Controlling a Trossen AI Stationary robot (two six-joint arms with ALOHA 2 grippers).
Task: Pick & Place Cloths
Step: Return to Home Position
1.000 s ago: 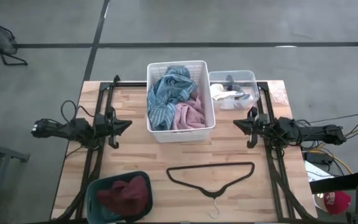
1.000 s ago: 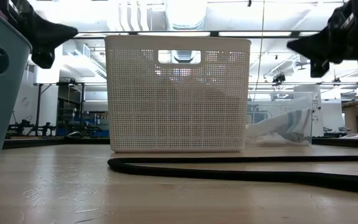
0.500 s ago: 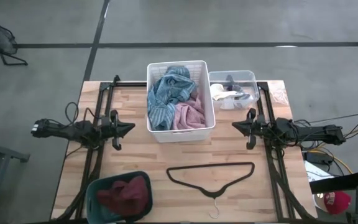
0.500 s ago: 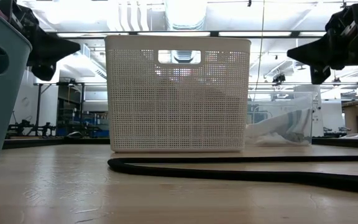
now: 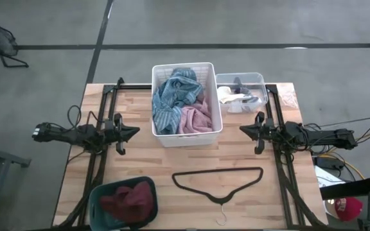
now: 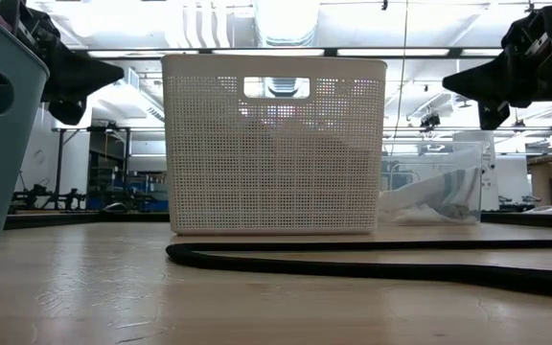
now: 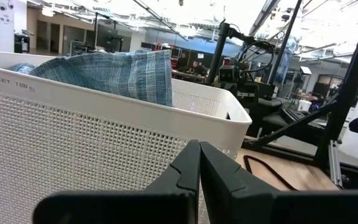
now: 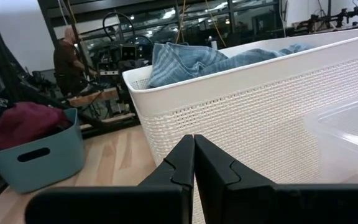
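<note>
Watching the high view, I saw that the left gripper [image 5: 133, 130] had eased a little lower than it stood a second ago. The right gripper [image 5: 241, 130] had sunk a little too, and over the last half second neither had moved. I took that as both arms settled at home with the sorting finished. Both wrist views showed the fingers pressed together with nothing between them, so each gripper was closed and empty. The basket sat between the two grippers, directly ahead of each set of fingertips, near but not touching. I counted two cloths in it: one blue-grey cloth [image 5: 172, 96] heaped over one pink cloth [image 5: 196, 120]. The one transparent container [image 5: 262, 83] stood just beyond the right gripper, on its far side, and held what I read as two socks, a white sock [image 5: 227, 94] and a grey sock [image 5: 252, 97]. The one green bin [image 5: 98, 202] lay well off the left gripper toward the near edge, holding one maroon cloth [image 5: 128, 200]. One black hanger [image 5: 217, 171] lay on the wood, apart from both grippers. I saw no cloth loose on the table.
</note>
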